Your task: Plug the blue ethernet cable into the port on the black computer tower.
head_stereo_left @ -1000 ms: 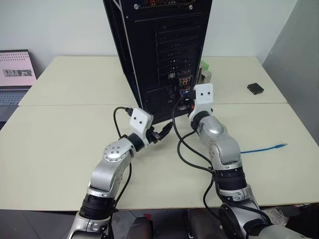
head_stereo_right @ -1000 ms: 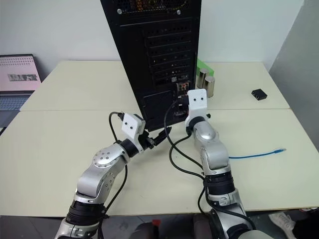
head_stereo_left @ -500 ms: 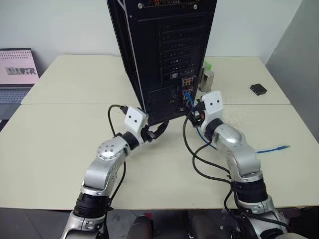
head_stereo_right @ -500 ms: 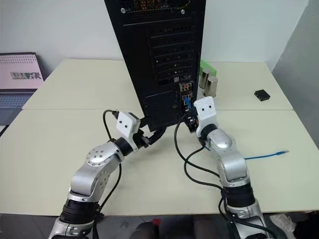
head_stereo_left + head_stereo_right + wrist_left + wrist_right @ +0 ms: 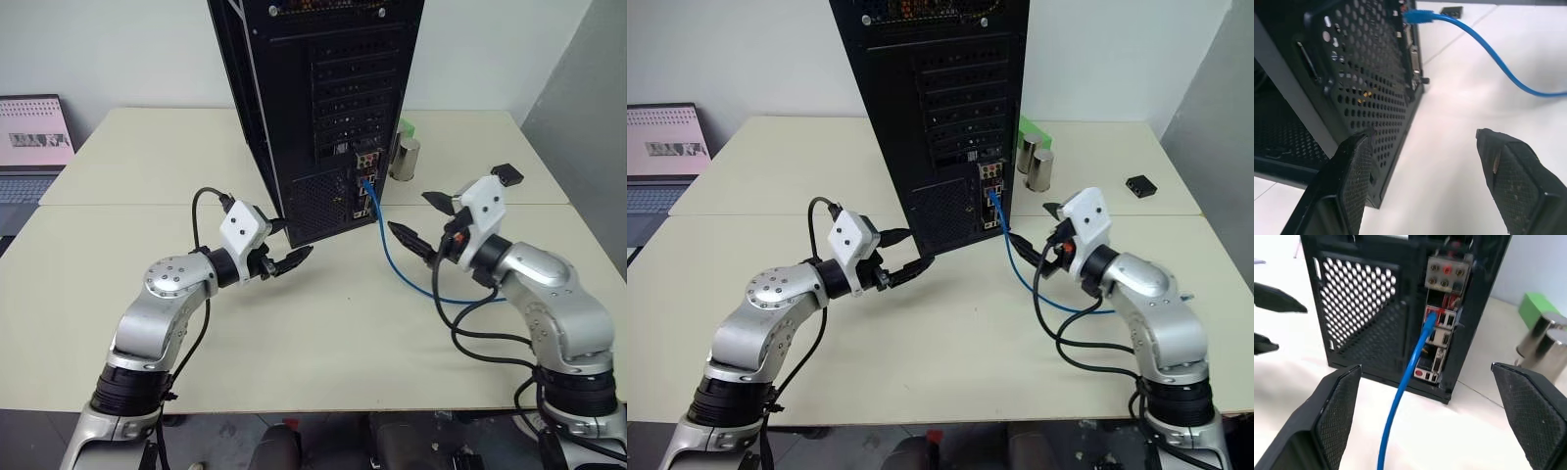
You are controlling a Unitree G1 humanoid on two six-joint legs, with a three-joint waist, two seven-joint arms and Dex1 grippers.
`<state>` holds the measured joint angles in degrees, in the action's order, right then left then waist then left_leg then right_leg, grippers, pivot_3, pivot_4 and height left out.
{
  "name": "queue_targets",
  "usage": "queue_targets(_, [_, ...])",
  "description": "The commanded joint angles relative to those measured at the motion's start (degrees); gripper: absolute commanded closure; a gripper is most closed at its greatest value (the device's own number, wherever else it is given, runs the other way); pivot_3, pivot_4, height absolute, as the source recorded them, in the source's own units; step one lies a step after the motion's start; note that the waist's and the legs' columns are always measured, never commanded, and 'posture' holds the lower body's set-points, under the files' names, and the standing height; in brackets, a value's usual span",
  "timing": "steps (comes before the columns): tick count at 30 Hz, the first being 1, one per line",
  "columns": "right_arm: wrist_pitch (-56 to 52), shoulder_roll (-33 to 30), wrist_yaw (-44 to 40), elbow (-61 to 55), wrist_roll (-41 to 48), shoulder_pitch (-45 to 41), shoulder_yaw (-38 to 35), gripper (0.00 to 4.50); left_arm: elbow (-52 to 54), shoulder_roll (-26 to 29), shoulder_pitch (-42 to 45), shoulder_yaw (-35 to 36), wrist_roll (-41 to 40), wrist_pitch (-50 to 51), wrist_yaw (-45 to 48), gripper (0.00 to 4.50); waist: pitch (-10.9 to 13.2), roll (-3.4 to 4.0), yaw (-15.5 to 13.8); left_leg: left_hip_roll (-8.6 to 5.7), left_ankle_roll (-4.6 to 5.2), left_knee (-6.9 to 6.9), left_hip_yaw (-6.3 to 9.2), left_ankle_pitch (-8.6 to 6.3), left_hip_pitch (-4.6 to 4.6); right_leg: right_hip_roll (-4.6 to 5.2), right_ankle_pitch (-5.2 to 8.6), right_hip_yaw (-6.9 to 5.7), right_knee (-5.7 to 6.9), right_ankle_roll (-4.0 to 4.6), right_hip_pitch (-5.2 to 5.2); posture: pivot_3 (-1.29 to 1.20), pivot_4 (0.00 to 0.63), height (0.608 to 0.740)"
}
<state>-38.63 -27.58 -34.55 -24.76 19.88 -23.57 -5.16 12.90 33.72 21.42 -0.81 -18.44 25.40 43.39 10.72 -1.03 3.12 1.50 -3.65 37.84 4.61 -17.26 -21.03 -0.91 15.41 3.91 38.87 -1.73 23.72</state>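
Note:
The black computer tower (image 5: 323,88) stands upright at the table's middle back. The blue ethernet cable (image 5: 388,257) has its plug seated in the port (image 5: 1431,316) within the connector cluster. From there it droops to the table and runs off behind my right arm. My right gripper (image 5: 423,221) hangs open and empty a hand's width to the right of the plug, pointing at the tower. My left gripper (image 5: 290,258) is open and empty near the tower's lower front corner, its fingers (image 5: 1354,169) beside the perforated grille (image 5: 1364,68).
A laptop (image 5: 34,137) sits at the far left edge. Two metal cylinders (image 5: 1038,168) and a green block (image 5: 1027,127) stand just right of the tower. A small black box (image 5: 1136,184) lies at the back right. Black robot cables (image 5: 470,318) loop under my right arm.
My right gripper opened, let go of the cable's plug and drew back to the right from the tower. The plug stays in the port. My left gripper shifted slightly left.

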Motion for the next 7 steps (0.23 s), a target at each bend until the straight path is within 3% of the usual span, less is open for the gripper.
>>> queue_targets(1, [-0.64,-2.20,-4.11,-3.13,6.48,-1.16,-3.16,0.03,2.55,2.27,1.33,2.30,-4.13,1.75,3.80,1.01,0.01,0.00,0.00,0.00,0.00,0.00,0.00,0.00,0.00,0.00,0.00,0.00,0.00,0.00,0.00,0.00,0.150,0.740])
queue_targets(7, [-0.46,-4.34,-4.74,-2.27,8.60,-1.67,-3.23,0.03,2.70,3.78,1.51,2.53,-5.18,1.68,5.92,1.01,0.01,-0.01,-0.03,0.00,0.00,0.01,-0.01,0.00,-0.01,0.00,0.00,0.01,0.00,-0.01,0.00,0.00,0.150,0.740])
